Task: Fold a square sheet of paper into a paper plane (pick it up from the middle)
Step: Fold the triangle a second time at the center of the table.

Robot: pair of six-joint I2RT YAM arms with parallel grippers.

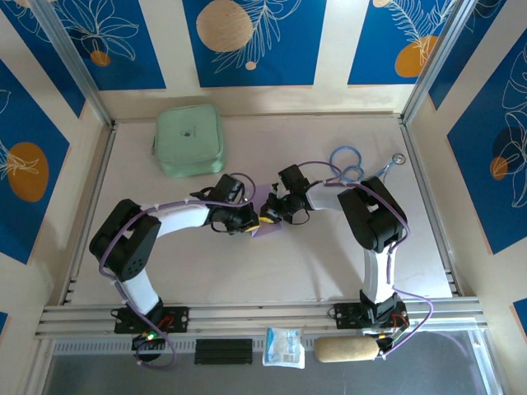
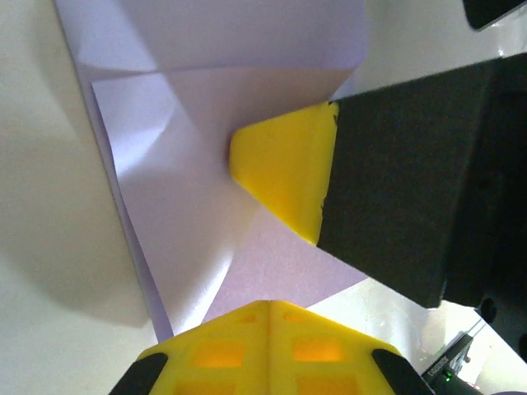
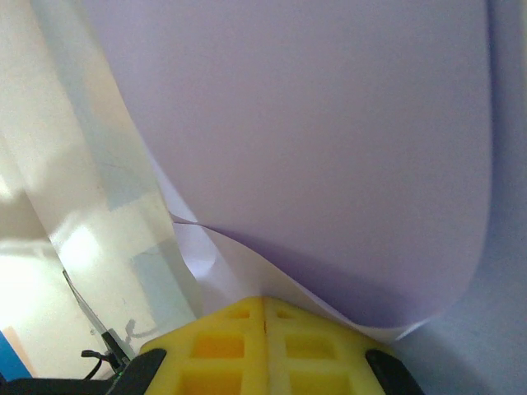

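Note:
The pale lilac sheet of paper (image 1: 268, 230) lies partly folded at the table's middle, mostly hidden under both grippers. The left wrist view shows it (image 2: 181, 164) with creases and a flap folded up from the bottom. My left gripper (image 1: 249, 220) (image 2: 269, 306) is shut, its tips at the paper's near edge with nothing between them. My right gripper (image 1: 272, 216) (image 3: 264, 300) is also shut, its tips against the paper (image 3: 329, 148), which curves up in front of them. One of its yellow fingers (image 2: 280, 169) rests on the sheet.
A mint-green pouch (image 1: 189, 140) sits at the back left. A blue cable loop (image 1: 347, 160) and a small metal ring (image 1: 398, 158) lie at the back right. A white packet (image 1: 284, 346) and a tan roll (image 1: 346, 350) lie below the front rail.

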